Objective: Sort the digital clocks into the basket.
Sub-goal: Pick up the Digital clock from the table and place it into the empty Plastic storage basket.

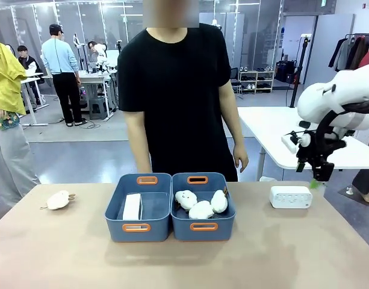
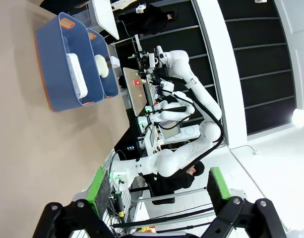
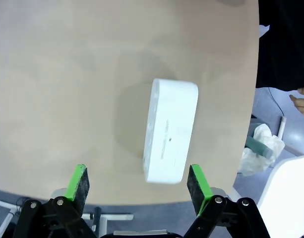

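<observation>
One white digital clock [image 1: 291, 197] lies on the table to the right of the bins, also seen as a rounded block [image 3: 170, 130] in the right wrist view. My right gripper [image 1: 317, 179] hangs open just above and to the right of it; its green pads [image 3: 79, 181] stand wide apart with nothing between them. A second digital clock [image 1: 132, 206] lies in the left blue basket [image 1: 138, 228], seen also in the left wrist view as a white block [image 2: 76, 74]. My left gripper [image 2: 159, 186] is open, empty and well away from the baskets.
The right blue bin [image 1: 203, 227] holds several white plush toys [image 1: 201, 203]. Another plush toy [image 1: 59, 199] lies at the table's left. A person in black stands behind the bins, hands [image 1: 240, 158] down. The table's far edge runs close behind the right clock.
</observation>
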